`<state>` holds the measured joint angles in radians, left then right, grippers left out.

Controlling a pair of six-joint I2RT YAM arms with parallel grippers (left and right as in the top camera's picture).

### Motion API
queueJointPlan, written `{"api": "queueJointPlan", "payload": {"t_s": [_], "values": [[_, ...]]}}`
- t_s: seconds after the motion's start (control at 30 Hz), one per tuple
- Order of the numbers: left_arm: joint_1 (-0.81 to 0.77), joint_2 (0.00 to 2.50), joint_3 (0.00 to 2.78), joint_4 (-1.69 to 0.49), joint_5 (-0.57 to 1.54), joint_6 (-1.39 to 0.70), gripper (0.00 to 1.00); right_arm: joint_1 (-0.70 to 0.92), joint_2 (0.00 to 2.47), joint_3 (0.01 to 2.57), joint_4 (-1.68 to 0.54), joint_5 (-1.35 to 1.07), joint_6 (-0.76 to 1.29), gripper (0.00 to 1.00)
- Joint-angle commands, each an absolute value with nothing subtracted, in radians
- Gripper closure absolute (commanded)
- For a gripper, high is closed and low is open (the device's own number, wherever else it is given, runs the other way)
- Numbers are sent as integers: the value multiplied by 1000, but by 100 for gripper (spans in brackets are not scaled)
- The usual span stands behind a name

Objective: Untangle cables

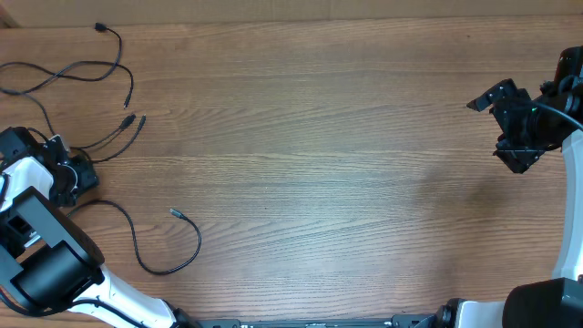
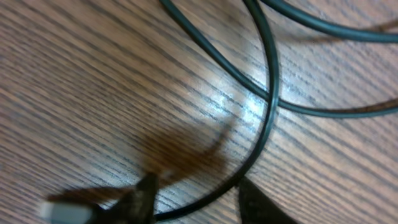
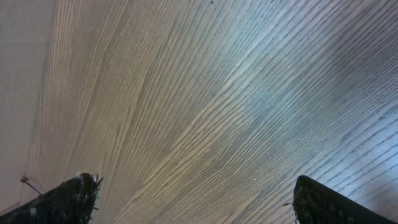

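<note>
The cables (image 1: 130,119) lie loose at the table's (image 1: 319,182) far-left side, so the left gripper (image 2: 199,200) sits low w/ fingers apart, straddling 1 strand (image 2: 271,93) (prob. lining up a grasp), while the right gripper (image 3: 199,199) waits spread wide over bare wood, well apart.

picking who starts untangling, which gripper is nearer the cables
Left. The left gripper sits among the cables, a strand between its open jaws; the right gripper is far across the table, no cable near it.
</note>
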<state>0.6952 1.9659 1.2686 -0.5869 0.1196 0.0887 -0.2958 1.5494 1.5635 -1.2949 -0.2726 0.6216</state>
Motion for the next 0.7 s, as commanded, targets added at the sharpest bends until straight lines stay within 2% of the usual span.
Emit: {"api": "queueJointPlan", "payload": {"t_s": [0.0, 0.03, 0.07, 0.23, 0.67], "values": [[694, 1969, 1267, -605, 105, 98, 82, -297, 1539, 1578, -1292, -262, 621, 0], [693, 1969, 1271, -617, 94, 84, 92, -297, 1539, 1578, -1292, -262, 621, 0], [693, 1969, 1277, -628, 87, 64, 96, -297, 1539, 1578, -1292, -262, 621, 0], [693, 1967, 1341, -696, 70, 3, 96, -297, 1539, 1578, -1292, -262, 621, 0], [693, 1967, 1681, -981, 87, 3, 96, -297, 1539, 1578, -1292, -262, 621, 0]]}}
